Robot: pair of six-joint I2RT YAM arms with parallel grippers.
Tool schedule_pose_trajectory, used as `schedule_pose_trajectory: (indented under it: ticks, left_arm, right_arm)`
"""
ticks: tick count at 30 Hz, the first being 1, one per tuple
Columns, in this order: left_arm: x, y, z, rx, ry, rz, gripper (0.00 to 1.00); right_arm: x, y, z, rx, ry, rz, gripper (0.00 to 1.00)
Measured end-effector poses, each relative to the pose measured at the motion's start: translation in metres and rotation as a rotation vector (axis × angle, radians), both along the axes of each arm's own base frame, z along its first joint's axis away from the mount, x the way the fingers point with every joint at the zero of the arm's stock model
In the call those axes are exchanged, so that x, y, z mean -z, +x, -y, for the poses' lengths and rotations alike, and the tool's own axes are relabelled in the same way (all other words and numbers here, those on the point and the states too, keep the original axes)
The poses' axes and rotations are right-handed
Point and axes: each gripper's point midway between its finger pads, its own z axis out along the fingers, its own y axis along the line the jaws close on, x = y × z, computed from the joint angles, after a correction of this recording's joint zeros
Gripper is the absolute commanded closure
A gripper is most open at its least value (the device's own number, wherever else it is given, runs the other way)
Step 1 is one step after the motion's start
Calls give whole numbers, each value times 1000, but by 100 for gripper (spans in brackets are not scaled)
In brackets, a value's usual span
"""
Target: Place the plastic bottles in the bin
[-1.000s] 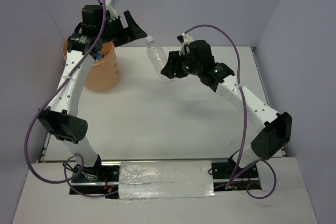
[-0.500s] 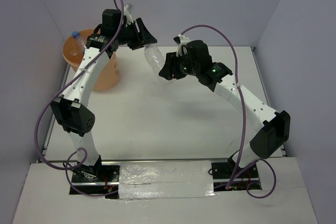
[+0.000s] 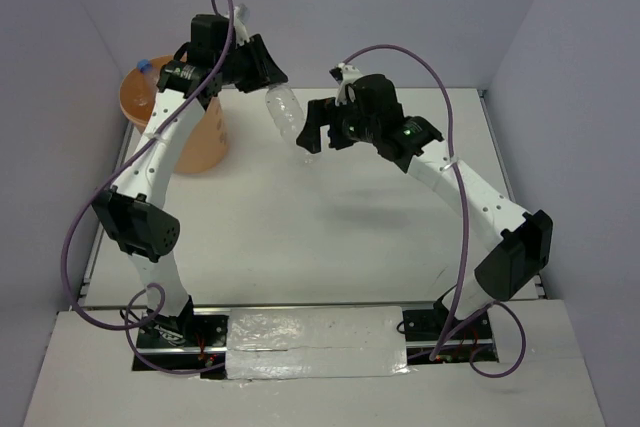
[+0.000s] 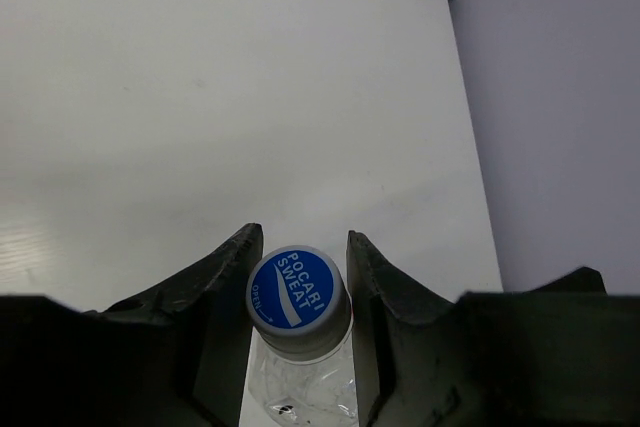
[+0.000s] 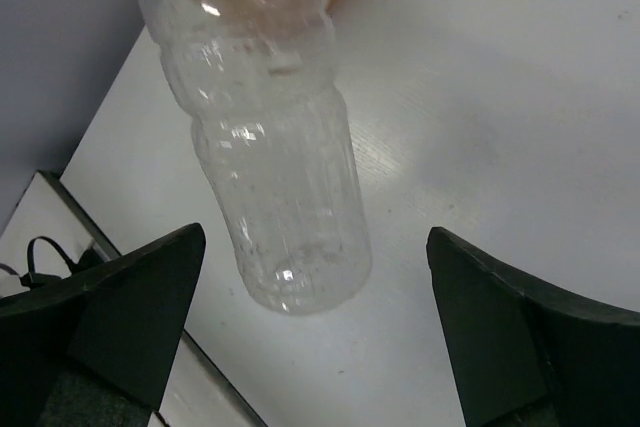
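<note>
A clear crinkled plastic bottle point(image 3: 285, 113) hangs tilted in the air over the back of the table. My left gripper point(image 3: 268, 84) is shut on its neck just below the blue cap point(image 4: 298, 290), one finger on each side. My right gripper point(image 3: 312, 133) is open, its fingers point(image 5: 140, 297) standing wide apart on either side of the bottle's base point(image 5: 290, 247) without touching it. The orange bin point(image 3: 203, 142) stands at the back left, under my left arm. Another bottle's blue cap point(image 3: 146, 65) shows inside its rim.
Purple walls close off the table at the back, left and right. The white tabletop point(image 3: 330, 237) stretches between the two arms. Purple cables loop off both arms. The arm bases sit at the near edge.
My left arm moved the last little way to the bottle and shut on its neck. My right gripper, which held the bottle, has opened and let go of it.
</note>
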Motion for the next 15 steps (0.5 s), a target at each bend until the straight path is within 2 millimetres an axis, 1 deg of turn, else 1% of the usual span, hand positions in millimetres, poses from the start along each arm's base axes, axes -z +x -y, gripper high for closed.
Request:
schedule_pose_trajectory:
  ticks: [2,4,5,7,9,11,12,13,15]
  left_arm:
    - [-15,1,-13,-47,60,45,100]
    - [-38,4,-29,-108,118,122,100]
    - [-51,5,-39,-147,148,162,100]
    - [-78,2,-63,-235,208,246,100]
    - [-102,-7,-92,-337,273,316,100]
    - [-126,-17,-124,-453,317,377,100]
    - [-141,-26,-147,-535,345,411,100]
    - [-152,-31,-163,-591,363,436,100]
    - [-171,-42,-199,-724,383,476,100]
  right_arm:
    - [-8,-1,4,14,-2,18,0]
    - [-20,-5,14,37,-4,45,0]
    - [-28,-8,20,55,-5,65,0]
    - [-51,-15,34,94,6,120,0]
    - [-77,-23,51,142,27,186,0]
    - [-99,-31,66,184,49,243,0]
    - [-108,-34,72,202,58,265,0]
    - [-114,-37,77,218,64,281,0]
    - [-119,-37,82,237,68,295,0]
